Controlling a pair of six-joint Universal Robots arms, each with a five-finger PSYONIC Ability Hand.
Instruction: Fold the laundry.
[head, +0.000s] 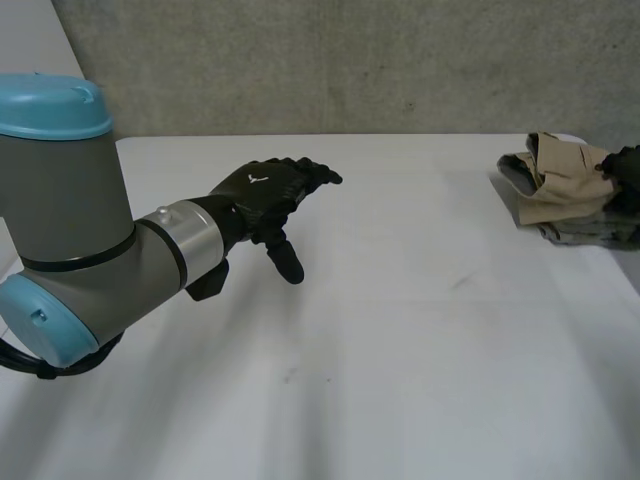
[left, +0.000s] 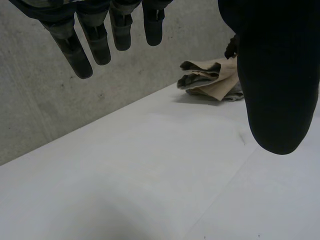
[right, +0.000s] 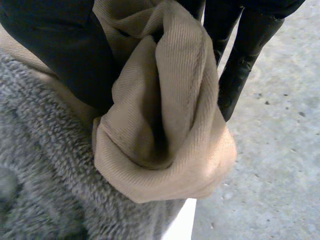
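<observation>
The laundry sits at the far right of the white table (head: 400, 330), a small heap of 2 pieces: a tan cloth (head: 565, 175) crumpled on top of a grey fleece (head: 585, 232); the heap lies near the table's back edge, in front of the concrete wall (head: 350, 60). The right hand (head: 627, 165) is on the heap's right side; in its own wrist view the right hand (right: 55, 50) has a thick rolled fold of the tan cloth (right: 165, 125) squeezed between thumb on 1 side and fingers on the other, so it is closed on that fold; the grey fleece (right: 45, 175) lies under and beside the fold, touching it, outside the grasp as far as can be seen; past the table's edge there is the speckled concrete wall (right: 270, 165).

The left hand (head: 262, 195) is held over bare table left of the middle, well apart from the heap; its fingers are stretched to the right and its thumb hangs down, spread wide from them, with nothing between. The left arm (head: 70, 220), grey with light-blue caps, covers part of the table's left edge in the head view; a few faint scuff marks show on the tabletop between the 2 hands. In the left wrist view the left hand's thumb stands in front of the heap's right part and hides it; the tan cloth (left: 210, 80) shows just beside it.
</observation>
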